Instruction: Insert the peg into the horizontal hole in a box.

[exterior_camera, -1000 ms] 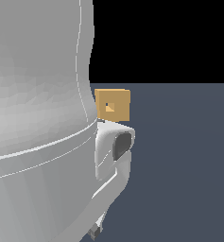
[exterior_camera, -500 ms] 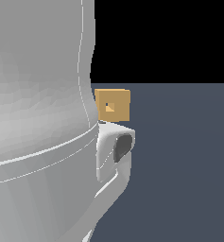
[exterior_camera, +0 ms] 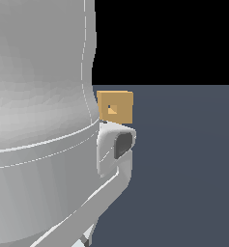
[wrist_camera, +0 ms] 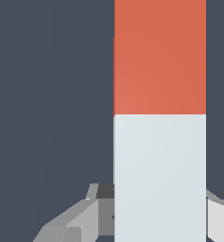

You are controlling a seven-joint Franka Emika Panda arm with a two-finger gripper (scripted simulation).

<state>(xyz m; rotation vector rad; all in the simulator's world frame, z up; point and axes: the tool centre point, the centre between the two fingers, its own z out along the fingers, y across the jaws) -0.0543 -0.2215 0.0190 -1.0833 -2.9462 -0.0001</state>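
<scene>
Peg (wrist_camera: 159,118) between pincer (wrist_camera: 156,212) fingers

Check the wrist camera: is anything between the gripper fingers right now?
Yes. In the wrist view the peg fills the space between the fingers, its white half nearest them and its red half farther out.

The box (exterior_camera: 115,106) stands behind the arm (exterior_camera: 38,120), at its edge toward the exterior view's right.
</scene>
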